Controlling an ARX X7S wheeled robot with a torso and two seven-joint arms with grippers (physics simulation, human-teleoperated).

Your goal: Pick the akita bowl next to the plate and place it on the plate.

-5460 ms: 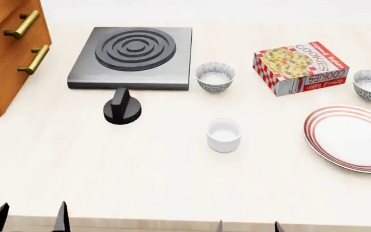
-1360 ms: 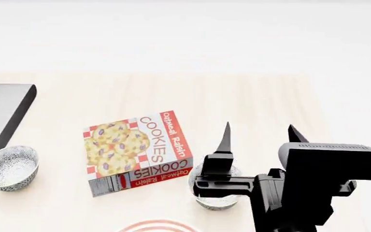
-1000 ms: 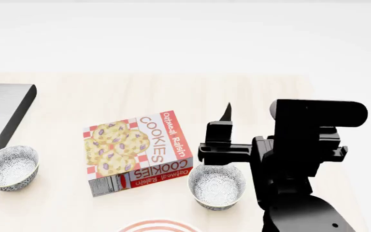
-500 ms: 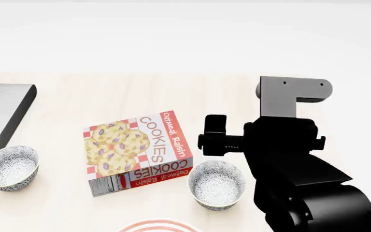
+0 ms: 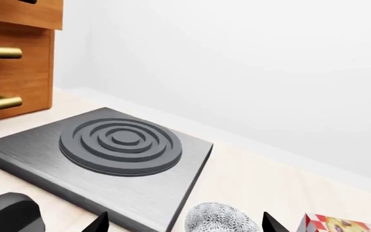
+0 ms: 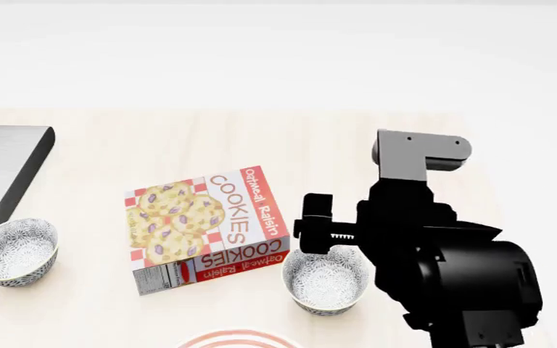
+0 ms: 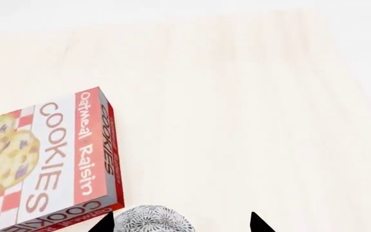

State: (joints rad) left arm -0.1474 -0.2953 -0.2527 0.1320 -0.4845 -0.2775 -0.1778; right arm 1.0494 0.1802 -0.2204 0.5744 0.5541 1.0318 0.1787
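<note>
The akita bowl (image 6: 325,283) that we want sits on the counter (image 6: 259,138) just right of the cookie box (image 6: 207,226) and just beyond the plate (image 6: 237,338), of which only a sliver of red-striped rim shows at the near edge of the head view. It stands upright and looks empty, with a pale inside and a speckled outside.

Our right gripper (image 7: 180,223) hangs over the bowl's far rim. In the right wrist view its two dark fingertips (image 7: 104,224) stand spread apart on either side of the bowl's speckled wall, holding nothing. Whether they touch the bowl we cannot tell.

We judge the bowl to be light, rigid and glazed, so smooth and apt to slip or tip if pinched on its curved side. Taking the rim, one finger inside and one outside, looks the surer hold. The box lies close on the left, so there is little room on that side.

Our left gripper (image 5: 183,223) is also spread open and empty, near the second speckled bowl (image 5: 221,218) beside the stove plate (image 5: 102,159). That bowl also looks empty, as far as we can see.
</note>
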